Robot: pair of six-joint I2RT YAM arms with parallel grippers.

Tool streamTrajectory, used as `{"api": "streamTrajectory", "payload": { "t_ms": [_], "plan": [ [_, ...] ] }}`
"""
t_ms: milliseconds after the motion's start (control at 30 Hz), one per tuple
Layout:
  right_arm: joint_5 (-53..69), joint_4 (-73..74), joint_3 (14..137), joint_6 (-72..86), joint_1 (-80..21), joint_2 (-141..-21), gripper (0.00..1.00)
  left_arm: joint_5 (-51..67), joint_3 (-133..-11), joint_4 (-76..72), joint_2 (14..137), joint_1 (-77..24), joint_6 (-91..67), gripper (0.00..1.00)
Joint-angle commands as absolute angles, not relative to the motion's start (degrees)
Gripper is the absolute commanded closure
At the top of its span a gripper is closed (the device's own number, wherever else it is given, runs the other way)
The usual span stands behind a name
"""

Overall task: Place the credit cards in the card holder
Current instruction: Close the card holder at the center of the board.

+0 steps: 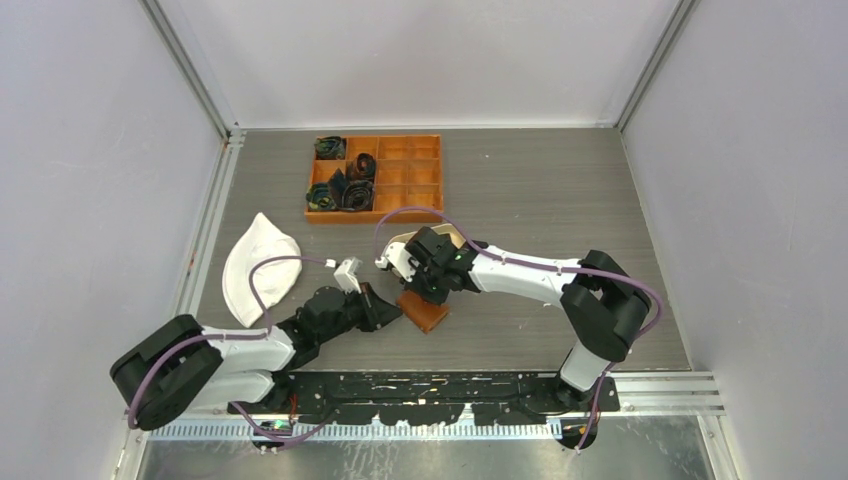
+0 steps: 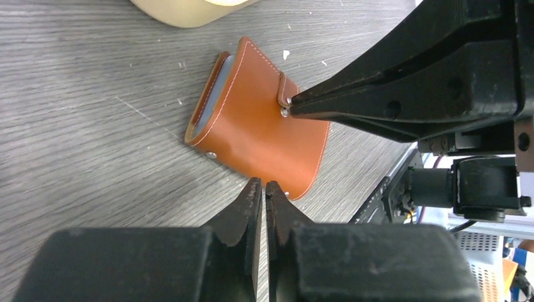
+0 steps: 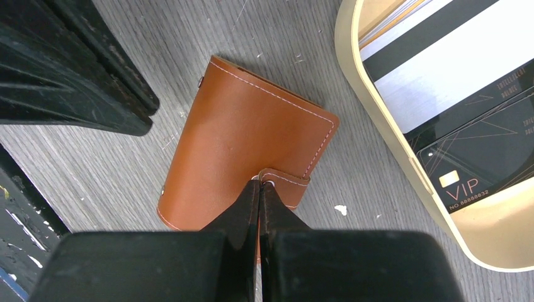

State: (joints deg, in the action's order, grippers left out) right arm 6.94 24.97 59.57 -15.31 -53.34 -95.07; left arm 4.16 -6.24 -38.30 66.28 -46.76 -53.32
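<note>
Card holder (image 3: 245, 138), closed; right gripper (image 3: 259, 189) at snap tab (image 3: 286, 182), left gripper (image 2: 264, 189) beside, both jaws pressed together: tips may slip off, holder skids.

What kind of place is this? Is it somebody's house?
Probably a robot test booth, not a house. Plain white walls box in a grey table, a left arm and right arm are bolted at its near edge, and a brown card holder and orange box lie on it.
</note>
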Motion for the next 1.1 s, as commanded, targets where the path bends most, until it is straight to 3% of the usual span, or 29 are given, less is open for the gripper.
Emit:
{"api": "streamTrajectory", "payload": {
  "t_ms": [0,400,833,1067],
  "plan": [
    [11.51,25.41,57.13,-15.20,-53.70,-95.75,0.99,3.68,-8.20,-50.79,70.93,-47.03,-56.02,0.91],
    [13.39,25.23,56.63,-15.54,-52.94,-94.96,0.99,0.70,-7.20,-76.64,93.04,-47.20,-60.64,0.89],
    [12.68,24.53,56.25,-16.46,-52.88,-94.19,0.99,4.03,-9.34,-81.98,98.94,-47.72,-62.55,0.90],
    [12.32,24.37,56.25,-16.61,-52.56,-92.63,0.99,3.28,-9.28,-82.00,102.53,-47.78,-63.00,0.96]
  ]
}}
